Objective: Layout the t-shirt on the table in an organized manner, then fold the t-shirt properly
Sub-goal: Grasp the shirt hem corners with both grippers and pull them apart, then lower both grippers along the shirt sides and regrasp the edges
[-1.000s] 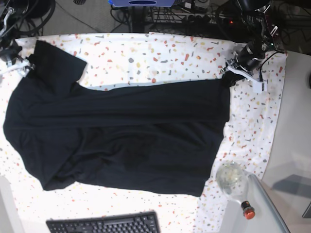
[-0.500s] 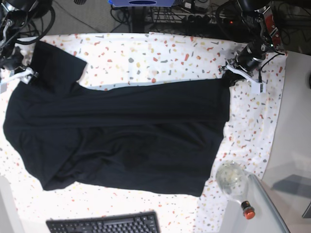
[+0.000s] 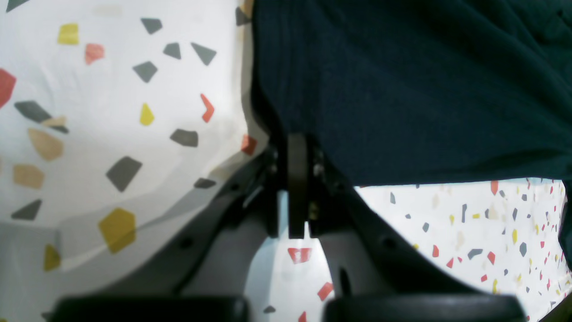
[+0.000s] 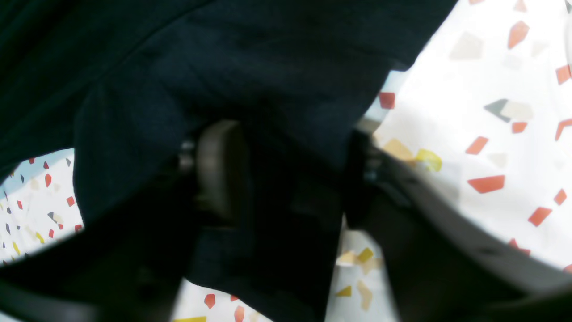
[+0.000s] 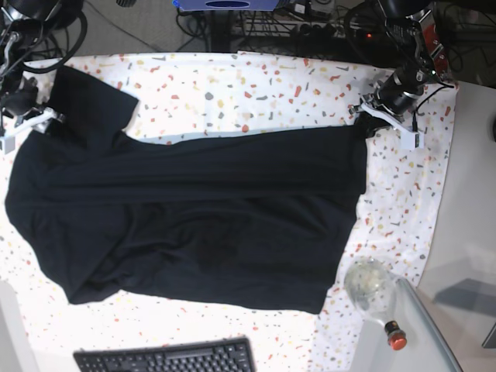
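**Base view: black shirt spread across the speckled bench, a pincer at each far corner**

The bench [image 5: 403,209], covered in a white cloth flecked with red, orange, yellow and grey, fills most of the scene. The t-shirt [image 5: 201,225] lies across it, reaching from the left edge nearly to the right, with creases running lengthwise and one sleeve pointing to the far left corner. A black keyboard [image 5: 167,358] sits at the near edge, and a clear glass bottle with a red cap [image 5: 376,294] lies near the right corner, just beside the shirt's hem.

The left pincer [image 3: 297,147], at the far right of the shirt, is clamped tight on the fabric's edge, its jaws pressed together. The right pincer [image 4: 286,174], at the far left by the sleeve, has its jaws partly apart with a fold of the shirt lying between them; whether they already pinch it I cannot tell.
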You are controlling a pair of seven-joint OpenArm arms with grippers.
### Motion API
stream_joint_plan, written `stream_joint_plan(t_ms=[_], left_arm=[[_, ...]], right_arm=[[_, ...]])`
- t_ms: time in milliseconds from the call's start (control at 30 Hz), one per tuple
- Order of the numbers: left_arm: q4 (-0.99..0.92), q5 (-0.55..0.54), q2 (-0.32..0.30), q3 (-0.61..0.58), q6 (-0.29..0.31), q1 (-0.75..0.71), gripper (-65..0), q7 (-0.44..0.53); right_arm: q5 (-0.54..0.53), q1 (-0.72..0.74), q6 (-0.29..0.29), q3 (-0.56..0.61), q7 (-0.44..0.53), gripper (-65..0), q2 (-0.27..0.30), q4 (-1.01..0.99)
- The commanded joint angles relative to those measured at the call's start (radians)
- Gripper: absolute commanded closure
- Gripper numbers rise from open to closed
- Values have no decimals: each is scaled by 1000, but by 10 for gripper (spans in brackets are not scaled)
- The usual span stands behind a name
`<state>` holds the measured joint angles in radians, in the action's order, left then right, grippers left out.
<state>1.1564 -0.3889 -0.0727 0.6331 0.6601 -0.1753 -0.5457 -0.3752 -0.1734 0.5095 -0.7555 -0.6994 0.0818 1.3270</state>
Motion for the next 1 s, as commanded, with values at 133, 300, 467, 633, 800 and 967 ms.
stream_joint_plan(t_ms=[133, 300, 467, 633, 800, 967], left_arm=[[9, 38, -11, 3, -13, -19, 0, -29], [96, 38, -12, 3, -16, -77, 0, -27], [234, 38, -8, 3, -67, -177, 0, -29], [303, 38, -6, 3, -81, -240, 0, -29], [339, 38, -6, 3, -84, -255, 0, -32], [373, 38, -6, 3, -118, -289, 0, -29]], right_arm=[[-18, 5, 13, -16, 16, 0, 14, 18], [-18, -24, 13, -16, -49, 0, 14, 76], [-18, -71, 13, -16, -213, 0, 9, 217], [-17, -124, 13, -14, -294, 0, -17, 348], [-11, -147, 7, -16, -343, 0, -38, 408], [-11, -176, 5, -16, -335, 0, -47, 425]])
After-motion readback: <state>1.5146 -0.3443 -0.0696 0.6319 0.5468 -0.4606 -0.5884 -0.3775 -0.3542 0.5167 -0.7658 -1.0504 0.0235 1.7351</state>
